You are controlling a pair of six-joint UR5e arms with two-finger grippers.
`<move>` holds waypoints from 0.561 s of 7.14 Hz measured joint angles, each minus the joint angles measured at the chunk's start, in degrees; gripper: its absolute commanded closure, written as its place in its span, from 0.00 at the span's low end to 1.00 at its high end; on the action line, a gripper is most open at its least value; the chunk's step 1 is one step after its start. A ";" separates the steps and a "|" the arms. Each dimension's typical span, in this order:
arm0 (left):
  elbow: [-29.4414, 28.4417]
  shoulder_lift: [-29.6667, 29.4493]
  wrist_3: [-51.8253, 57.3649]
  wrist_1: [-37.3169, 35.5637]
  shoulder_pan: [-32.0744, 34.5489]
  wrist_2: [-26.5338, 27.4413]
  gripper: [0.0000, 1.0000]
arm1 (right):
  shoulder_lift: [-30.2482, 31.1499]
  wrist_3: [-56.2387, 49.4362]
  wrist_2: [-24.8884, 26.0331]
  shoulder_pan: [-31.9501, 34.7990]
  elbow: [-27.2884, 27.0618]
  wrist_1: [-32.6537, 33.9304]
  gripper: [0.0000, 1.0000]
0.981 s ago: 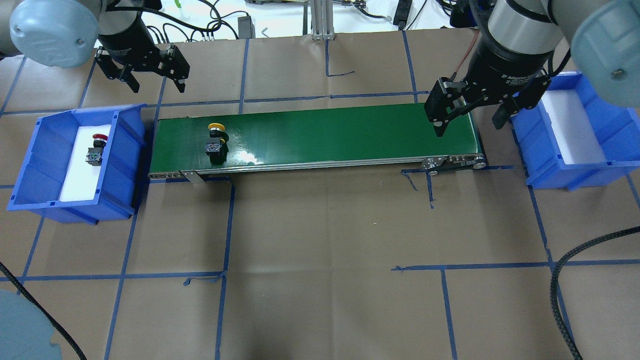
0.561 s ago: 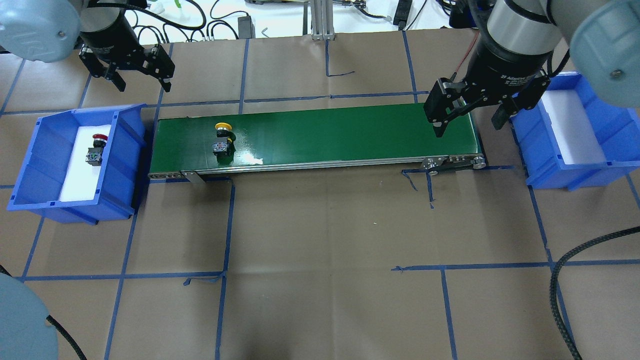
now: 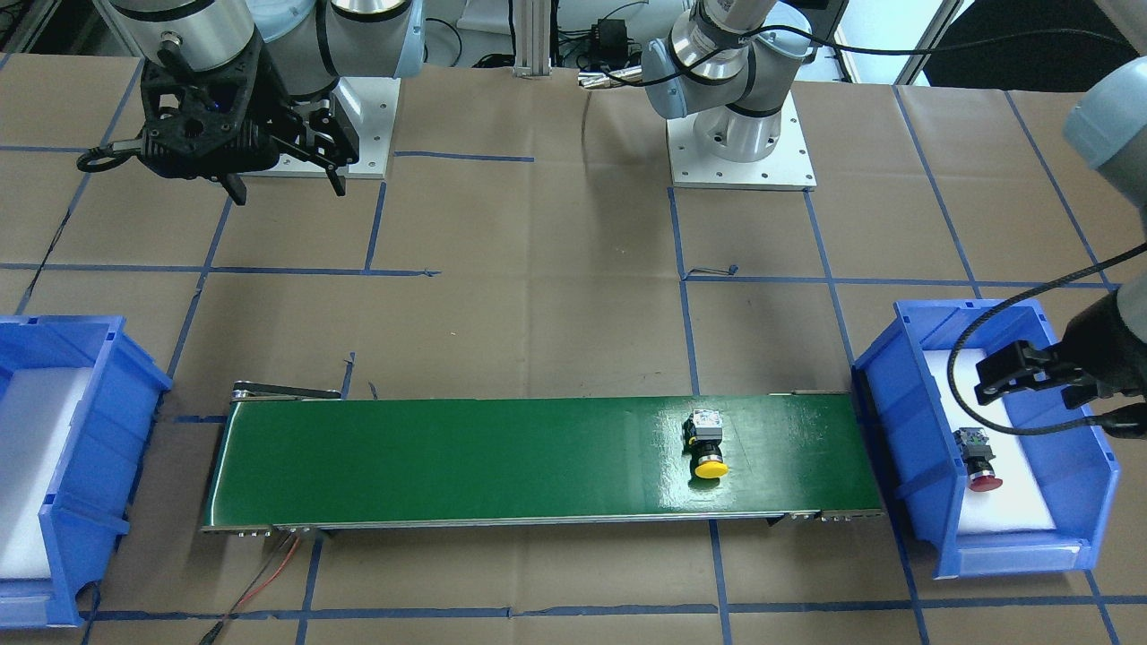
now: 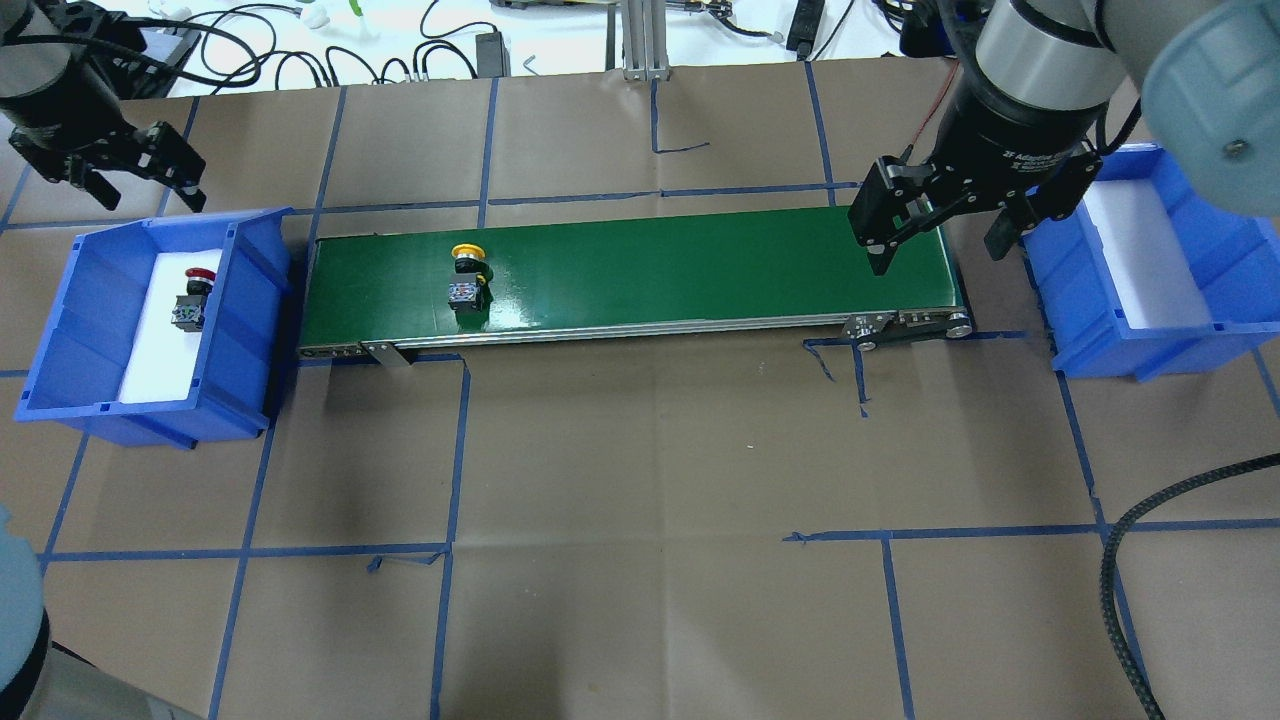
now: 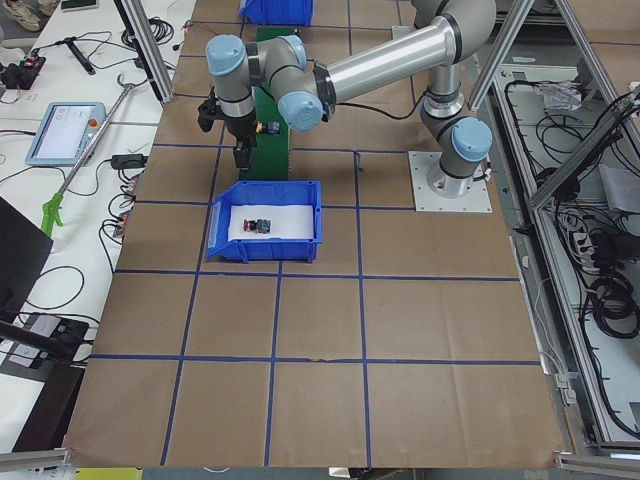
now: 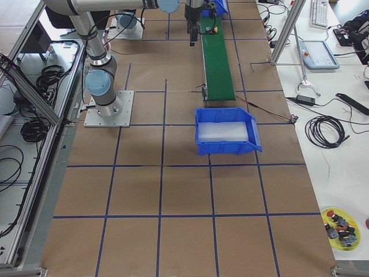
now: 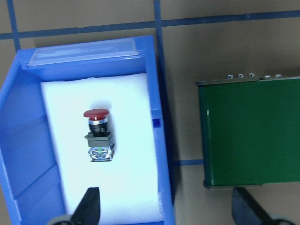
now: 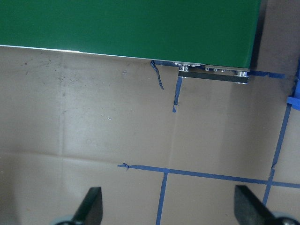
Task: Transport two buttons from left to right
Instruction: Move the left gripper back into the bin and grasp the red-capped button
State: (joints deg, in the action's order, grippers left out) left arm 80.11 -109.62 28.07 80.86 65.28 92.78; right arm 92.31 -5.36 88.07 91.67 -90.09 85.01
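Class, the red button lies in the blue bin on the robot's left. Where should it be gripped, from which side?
Probably grip the red button by its blocky body, not the round cap, from straight above: it lies on its side on the foam, flat sides exposed. The left hand is open.

right bin (image 3: 90,421) cut off, left fingers (image 7: 91,206) cropped

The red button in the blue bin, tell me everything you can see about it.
The red button lies on its side on the white foam pad inside the blue bin, about midway along it. It has a glossy red mushroom cap, a silvery ring and black collar beneath, then a blocky black-and-grey body with a clear end showing a green spot. The cap points away from the robot. Only the foam touches it.
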 measured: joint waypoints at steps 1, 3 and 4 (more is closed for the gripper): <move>0.27 -0.25 2.26 -0.05 -2.50 0.02 0.01 | -0.08 0.00 0.02 0.10 0.00 -0.07 0.00; 1.58 -1.85 5.27 -1.12 -4.86 -0.11 0.01 | -0.20 0.00 0.08 0.23 0.00 -0.10 0.00; 3.08 -2.41 5.73 -3.06 -5.30 -0.18 0.01 | -0.25 -0.02 0.08 0.24 0.00 -0.07 0.00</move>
State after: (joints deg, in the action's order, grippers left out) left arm 83.20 -112.03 33.80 77.80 59.99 92.60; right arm 92.06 -5.38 88.15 91.91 -90.09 84.94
